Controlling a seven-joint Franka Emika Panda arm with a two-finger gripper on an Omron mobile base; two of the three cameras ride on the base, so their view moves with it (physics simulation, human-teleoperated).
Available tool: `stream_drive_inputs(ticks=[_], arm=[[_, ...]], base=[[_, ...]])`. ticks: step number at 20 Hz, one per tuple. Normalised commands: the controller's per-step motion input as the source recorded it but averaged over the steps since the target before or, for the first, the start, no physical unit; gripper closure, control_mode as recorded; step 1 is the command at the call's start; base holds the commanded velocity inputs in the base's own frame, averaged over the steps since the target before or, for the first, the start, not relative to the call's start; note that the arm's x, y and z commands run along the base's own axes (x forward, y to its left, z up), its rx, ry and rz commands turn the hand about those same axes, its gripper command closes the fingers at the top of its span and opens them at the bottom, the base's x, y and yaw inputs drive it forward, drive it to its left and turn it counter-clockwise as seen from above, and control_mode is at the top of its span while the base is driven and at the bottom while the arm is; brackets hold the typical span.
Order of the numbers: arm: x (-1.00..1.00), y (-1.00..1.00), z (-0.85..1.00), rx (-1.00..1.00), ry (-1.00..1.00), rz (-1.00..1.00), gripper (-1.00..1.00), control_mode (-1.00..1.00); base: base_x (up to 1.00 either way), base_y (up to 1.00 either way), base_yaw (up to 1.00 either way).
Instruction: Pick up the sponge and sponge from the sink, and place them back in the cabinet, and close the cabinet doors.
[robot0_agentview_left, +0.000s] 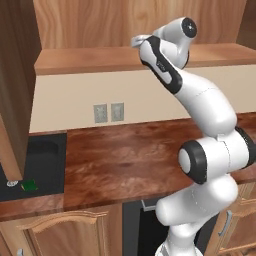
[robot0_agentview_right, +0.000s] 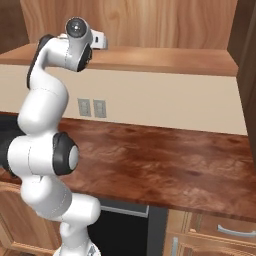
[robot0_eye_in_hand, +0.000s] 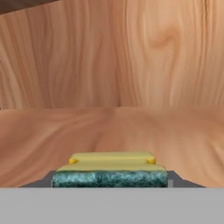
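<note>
One sponge (robot0_eye_in_hand: 109, 168), dark green over yellow, sits between my gripper's fingertips (robot0_eye_in_hand: 43, 180) just above the cabinet's (robot0_eye_in_hand: 131, 127) light wood floor. My gripper (robot0_agentview_left: 138, 40) reaches into the open wall cabinet (robot0_agentview_left: 100, 57) above the counter, shut on that sponge. From the right base view the gripper (robot0_agentview_right: 102, 40) hangs over the cabinet floor (robot0_agentview_right: 165, 59). A second sponge (robot0_agentview_left: 29, 185) lies in the black sink (robot0_agentview_left: 47, 160) at lower left. Cabinet doors (robot0_agentview_left: 15, 75) stand open, one at the left, one at the right edge (robot0_agentview_right: 247, 65).
A dark wood counter (robot0_agentview_left: 125, 155) runs below the cabinet, with wall outlets (robot0_agentview_left: 108, 112) on the beige backsplash. Lower arched-panel cabinets (robot0_agentview_left: 65, 232) and a dark appliance gap (robot0_agentview_right: 125, 230) stand beneath. The open left door overhangs the sink.
</note>
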Motion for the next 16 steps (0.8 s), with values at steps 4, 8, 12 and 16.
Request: stream_drive_inputs(ticks=[4,8,12,16], arm=[[0.35,0.07,-0.19,-0.04,0.01,0.0,1.0,-1.0],[0.4,0.06,-0.18,-0.01,0.01,0.0,1.0,-1.0],[0.39,0.05,-0.13,0.0,0.0,0.0,1.0,-1.0],[0.32,0.04,-0.15,-0.01,0.01,0.0,1.0,-1.0]], base=[[0.0,0.0,0.0],[0.0,0.0,0.0],[0.0,0.0,0.0],[0.0,0.0,0.0]])
